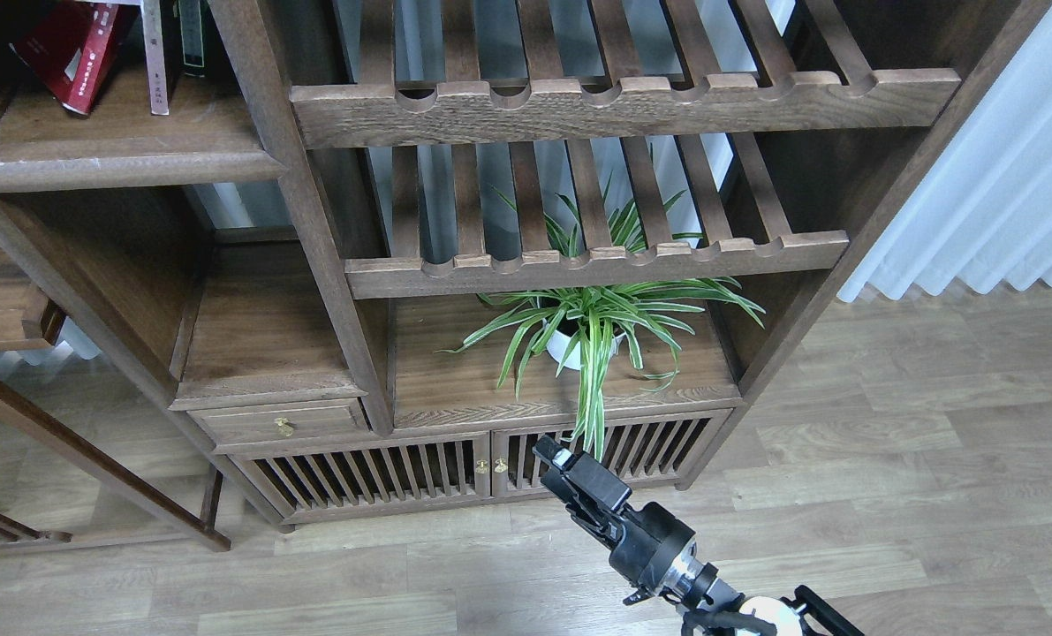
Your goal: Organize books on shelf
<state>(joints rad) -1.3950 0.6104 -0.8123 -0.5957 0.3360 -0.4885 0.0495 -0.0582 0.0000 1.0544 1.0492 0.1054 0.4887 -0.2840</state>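
Right gripper (pixel 554 458) low and near, opening unclear, holding nothing; books (pixel 79 55) on shelf (pixel 119 163) judged light, stiff, best pinched at spines.

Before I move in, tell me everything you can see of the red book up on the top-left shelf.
The red book is a glossy, deep red paperback with a small white label and faint print on its cover. It leans tilted, lower corner resting on the dark wooden shelf, its top cut off by the frame. A pale, upright book stands just to its right; whether they touch is unclear. Neither hand is near it.
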